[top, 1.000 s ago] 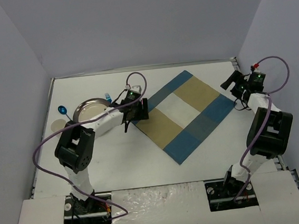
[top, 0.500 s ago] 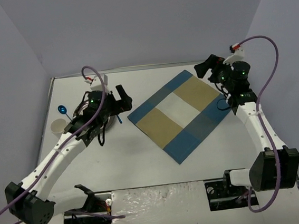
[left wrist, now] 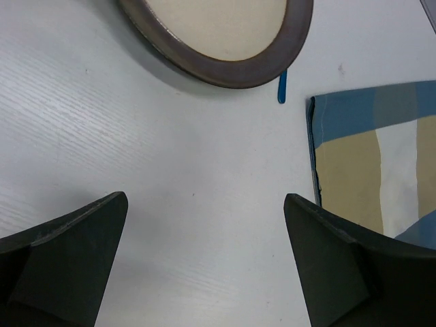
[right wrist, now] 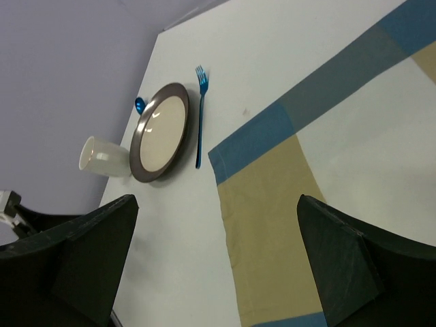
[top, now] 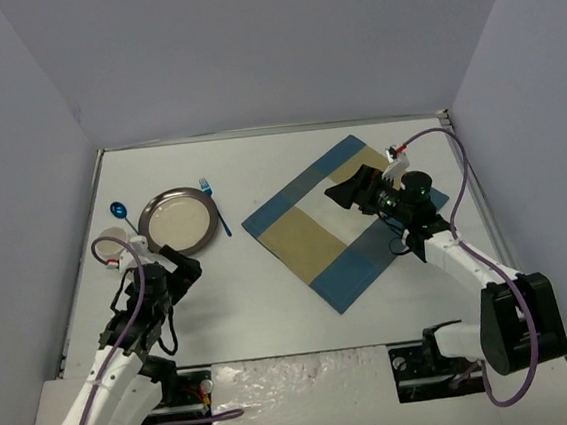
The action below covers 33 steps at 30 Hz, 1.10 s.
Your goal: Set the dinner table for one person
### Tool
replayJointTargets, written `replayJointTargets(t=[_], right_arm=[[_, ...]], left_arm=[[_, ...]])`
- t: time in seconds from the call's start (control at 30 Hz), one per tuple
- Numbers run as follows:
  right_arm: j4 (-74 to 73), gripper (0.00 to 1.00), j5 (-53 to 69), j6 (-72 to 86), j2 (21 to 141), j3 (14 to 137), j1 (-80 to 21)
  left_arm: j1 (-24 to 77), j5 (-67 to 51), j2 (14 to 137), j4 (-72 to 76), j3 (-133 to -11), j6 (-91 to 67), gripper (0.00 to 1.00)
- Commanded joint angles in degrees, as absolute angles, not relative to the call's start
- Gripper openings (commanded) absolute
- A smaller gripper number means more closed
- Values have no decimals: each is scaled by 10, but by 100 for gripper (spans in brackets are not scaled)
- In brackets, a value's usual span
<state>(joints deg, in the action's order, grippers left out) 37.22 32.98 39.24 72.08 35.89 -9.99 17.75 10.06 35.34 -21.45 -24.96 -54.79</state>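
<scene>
**Tableware sits off the mat, on the left arm's side**

The dinner table carries a blue-and-tan checked placemat at the centre right of the overhead view. It is turned on the diagonal, with one corner pointing towards the left. Nothing is laid on the mat. The place setting is bunched in the upper left of that view, apart from the mat. It consists of a dark-rimmed plate, a blue fork just beside the plate's right edge, a blue spoon at its upper left, and a pale cup at its lower left. The fork's long axis runs roughly up and down the frame, with the tines towards the top.

The left gripper hangs just below the plate in the frame, with its jaws spread wide and nothing between them. In its wrist view the plate lies straight ahead at the top edge, and the mat's corner is at the right. The right gripper is equally wide open and empty. It hovers over the mat's middle, facing the cluster from well apart.

The left arm is clearly the nearer one. The plate probably has to travel rightward and slightly down the frame to reach the mat.
</scene>
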Motion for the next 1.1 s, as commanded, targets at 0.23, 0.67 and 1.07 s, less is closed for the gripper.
replayJointTargets(t=[0.23,0.67,1.07], right_arm=[[465,100,367,377,663,311,-107],[481,100,377,374,652,298,-107],[481,100,379,377,646,297,-107]], left_arm=[[160,155,474,122,-171,-766,89],[161,224,670,324,-168,-842,88],[161,245,792,422,-175,-891,76]])
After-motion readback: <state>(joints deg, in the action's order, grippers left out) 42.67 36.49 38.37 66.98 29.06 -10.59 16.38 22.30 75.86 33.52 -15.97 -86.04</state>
